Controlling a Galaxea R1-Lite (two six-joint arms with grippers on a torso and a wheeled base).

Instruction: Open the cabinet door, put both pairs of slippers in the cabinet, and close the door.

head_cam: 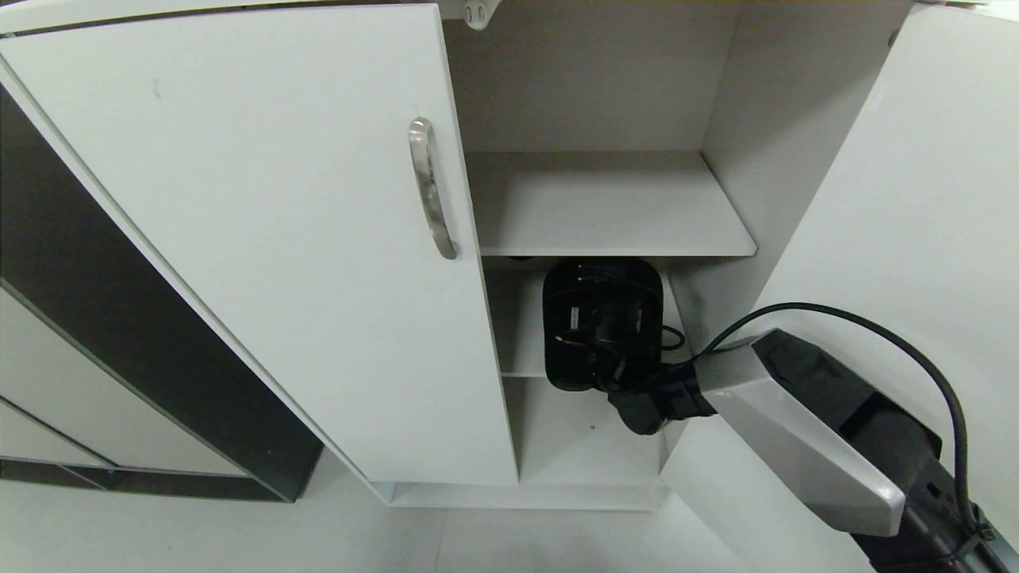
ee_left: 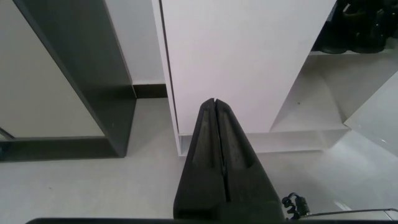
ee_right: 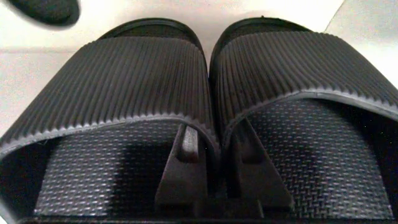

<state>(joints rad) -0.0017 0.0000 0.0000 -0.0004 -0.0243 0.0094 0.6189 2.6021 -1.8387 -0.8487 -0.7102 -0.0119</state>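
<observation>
Black ribbed rubber slippers [ee_right: 137, 81], side by side inside the white cabinet [head_cam: 589, 79] below its upper shelf [head_cam: 605, 207], have adjoining straps clamped in the right gripper [ee_right: 214, 142].

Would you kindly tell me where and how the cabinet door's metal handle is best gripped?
I'd grip the handle at its middle, coming straight at the door's face and pinching sideways: the bar runs upright and bows clear of the panel.
</observation>
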